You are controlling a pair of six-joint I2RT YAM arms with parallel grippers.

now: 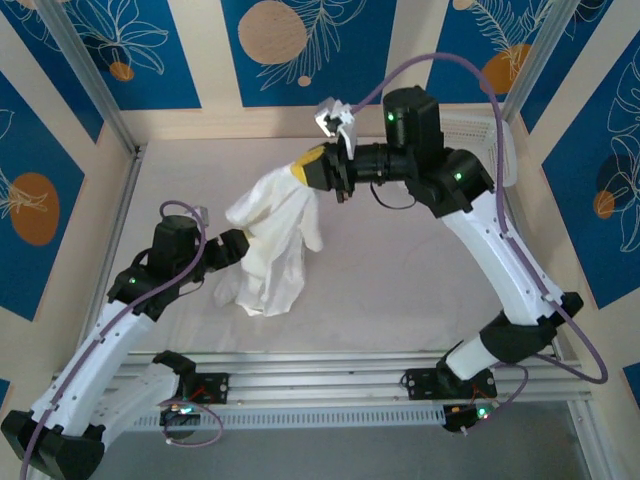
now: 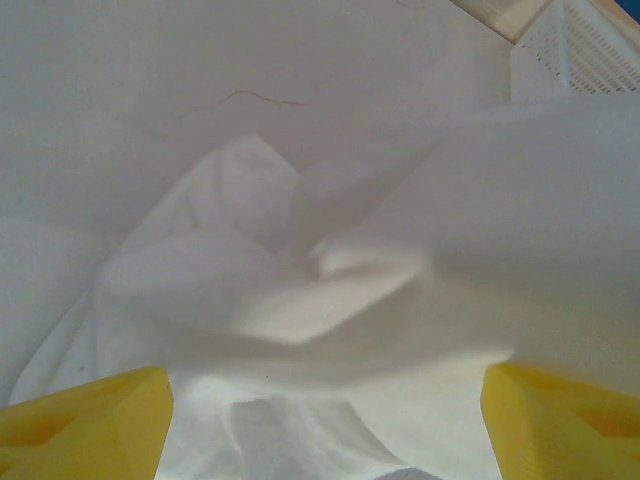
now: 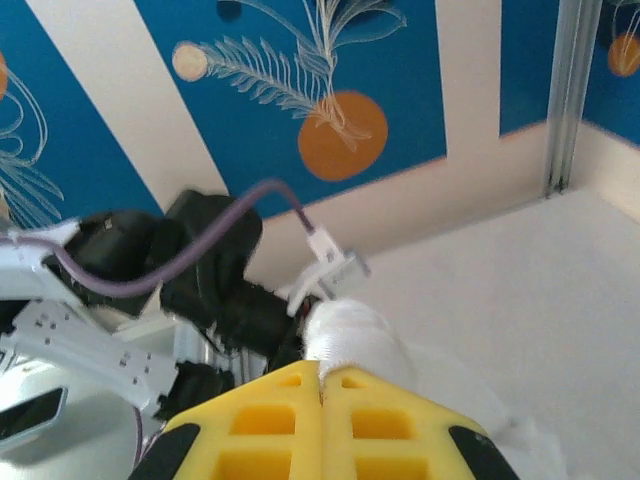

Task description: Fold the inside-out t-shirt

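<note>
The inside-out t-shirt (image 1: 270, 240) is a bunched white cloth hanging from my right gripper (image 1: 305, 170), its lower end resting on the table. In the right wrist view the yellow fingers (image 3: 270, 420) are pressed together, my right gripper (image 3: 320, 375) shut on a fold of the t-shirt (image 3: 355, 335) that bulges out past the tips. My left gripper (image 1: 238, 248) sits against the shirt's left side. In the left wrist view its yellow fingers (image 2: 80, 420) stand far apart, my left gripper (image 2: 325, 430) open, with crumpled t-shirt (image 2: 330, 300) lying between and beyond them.
A white mesh basket (image 1: 480, 135) stands at the back right of the table, with its corner (image 2: 580, 50) in the left wrist view. The pale table surface (image 1: 400, 270) lies bare to the right of the shirt. Walls with blue panels enclose the table.
</note>
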